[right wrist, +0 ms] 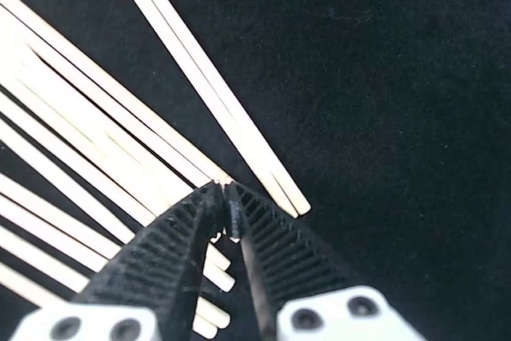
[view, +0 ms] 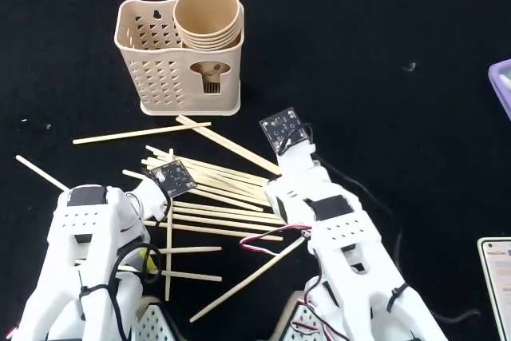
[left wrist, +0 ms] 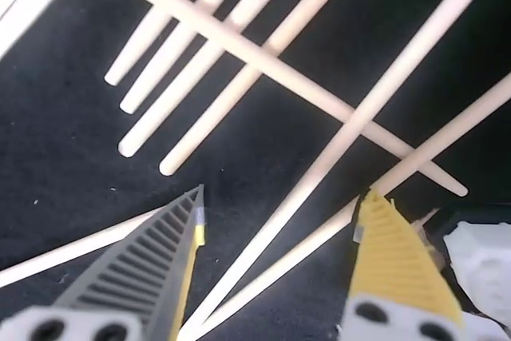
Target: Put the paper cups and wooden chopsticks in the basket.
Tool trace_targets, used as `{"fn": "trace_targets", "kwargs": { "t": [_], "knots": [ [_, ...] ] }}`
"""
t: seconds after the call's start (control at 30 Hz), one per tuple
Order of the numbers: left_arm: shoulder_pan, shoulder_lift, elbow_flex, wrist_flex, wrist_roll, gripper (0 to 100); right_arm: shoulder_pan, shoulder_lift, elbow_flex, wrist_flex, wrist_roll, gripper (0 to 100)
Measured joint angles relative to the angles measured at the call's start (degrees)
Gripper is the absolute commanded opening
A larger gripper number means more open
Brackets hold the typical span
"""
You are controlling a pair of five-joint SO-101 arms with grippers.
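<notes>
Black cloth covers the table, matte and faintly fuzzy, and the pale wood stands out sharply against it. We see the basket [view: 152,77], a beige plastic caddy with slotted walls, standing upright. A nested stack of paper cups [view: 207,12] sits in one end of it. The chopsticks [view: 219,197] lie loose on the cloth between the basket and the arms. Many are roughly parallel, several are crossed, and one reaches almost to the basket's foot.

Our left gripper [left wrist: 285,193] hangs low over the pile with its ridged fingers spread wide, straddling two crossed sticks. Our right gripper [right wrist: 223,189] has its black ridged fingers pressed together, with the tips at the ends of a few sticks. We cannot tell whether any stick is pinched.

We judge the sticks to be light, stiff, smooth and round, so they are likely to roll or slide out of a loose pinch. Gripping one near its middle should keep it balanced. Crossed sticks will probably drag their neighbours, so we would take a top one first.
</notes>
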State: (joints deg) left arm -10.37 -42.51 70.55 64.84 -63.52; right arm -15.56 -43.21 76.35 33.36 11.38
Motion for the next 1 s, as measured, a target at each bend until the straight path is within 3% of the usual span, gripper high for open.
{"fn": "trace_targets", "kwargs": {
  "t": [0.3, 1.0],
  "knots": [
    [4.22, 0.35, 0.35, 7.56, -3.6, 25, 0.0, 0.0, 0.0, 0.0, 0.0, 1.5],
    [1.05, 0.62, -2.2, 4.04, -3.96, 25, 0.0, 0.0, 0.0, 0.0, 0.0, 1.5]
  ]
}}
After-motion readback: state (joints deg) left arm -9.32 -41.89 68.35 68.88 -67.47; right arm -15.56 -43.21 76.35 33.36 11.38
